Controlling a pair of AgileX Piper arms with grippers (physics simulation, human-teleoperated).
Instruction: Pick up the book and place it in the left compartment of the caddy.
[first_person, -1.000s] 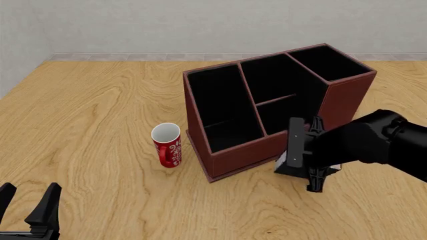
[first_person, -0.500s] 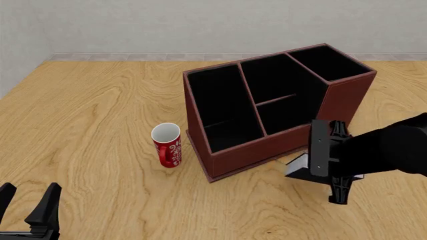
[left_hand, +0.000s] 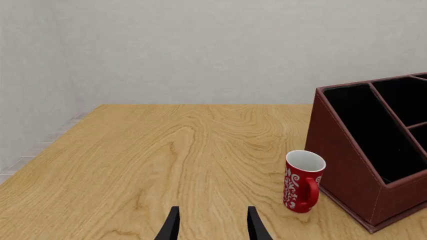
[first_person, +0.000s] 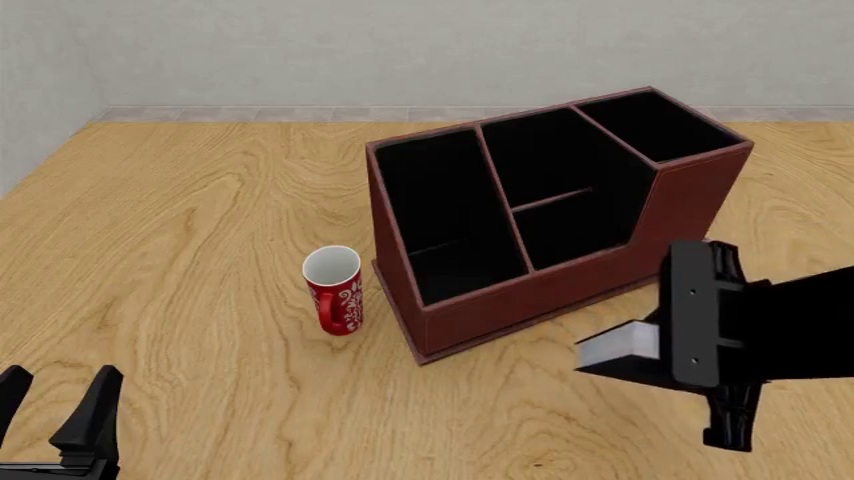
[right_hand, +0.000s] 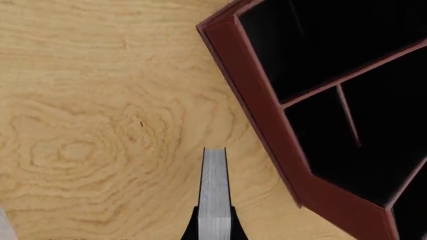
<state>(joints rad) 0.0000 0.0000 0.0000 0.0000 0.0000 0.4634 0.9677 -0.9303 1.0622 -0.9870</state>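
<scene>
1. The large rectangular caddy (first_person: 694, 200) is reddish-brown outside, black inside.
2. The small ceramic mug (first_person: 335, 290) is red with white swirls and a white interior.
3. The thick book (first_person: 625, 345) shows a pale grey-white page edge.
4. The wooden table (first_person: 187, 230) has tan wavy grain.
5. Both grippers are black.

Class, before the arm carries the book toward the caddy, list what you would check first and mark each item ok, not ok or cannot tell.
1. Book held by the right gripper: ok, fingers close on both covers.
2. Book clear of the table: cannot tell for certain, though it looks lifted.
3. Left compartment free of objects: ok.
4. Book above the caddy rim: not ok, it sits lower, in front.
5. Mug out of the path: ok, it stands left of the caddy.
6. Left gripper out of the way: ok.
</scene>
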